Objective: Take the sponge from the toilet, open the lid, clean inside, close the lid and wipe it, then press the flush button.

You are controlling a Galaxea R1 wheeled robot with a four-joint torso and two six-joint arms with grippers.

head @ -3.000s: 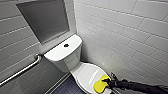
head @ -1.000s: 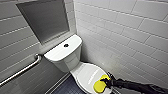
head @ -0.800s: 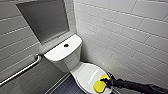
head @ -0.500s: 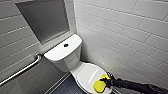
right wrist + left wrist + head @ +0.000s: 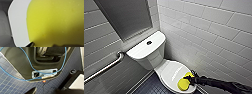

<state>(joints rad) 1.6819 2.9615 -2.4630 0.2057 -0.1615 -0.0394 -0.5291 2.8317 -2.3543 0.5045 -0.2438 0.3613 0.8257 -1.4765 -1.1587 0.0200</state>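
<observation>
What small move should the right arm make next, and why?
Probably lift the sponge a little off the lid, once the grip is sure. The right gripper is at the sponge, which lies on the shut lid near its front edge, so the lid cannot be opened freely. Whether the sponge is already gripped I cannot tell.

We are holding our right arm [image 5: 220, 82] outstretched from the lower right of the frame, the right gripper [image 5: 189, 80] at the sponge [image 5: 182, 85].
</observation>
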